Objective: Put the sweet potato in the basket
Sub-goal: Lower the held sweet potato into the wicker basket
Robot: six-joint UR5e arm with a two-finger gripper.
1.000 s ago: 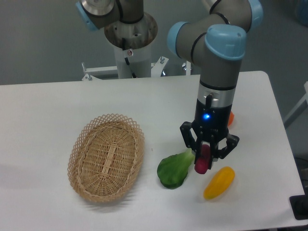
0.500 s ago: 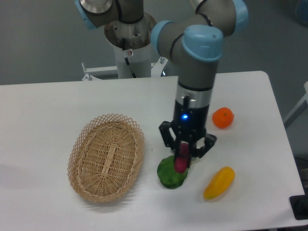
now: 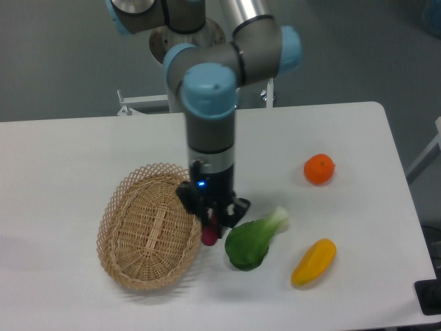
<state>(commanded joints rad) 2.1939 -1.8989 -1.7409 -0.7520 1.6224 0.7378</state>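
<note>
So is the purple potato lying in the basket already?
No, the sweet potato is pinched in the gripper at the basket's right rim.

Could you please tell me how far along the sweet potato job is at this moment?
Done: the sweet potato is off the table, clamped in the gripper. In hand: the gripper hangs at the right rim of the basket, not clearly over its middle, with the green vegetable just to its right. Left: shift further over the basket, release the sweet potato inside, then withdraw. The basket looks empty.
</note>
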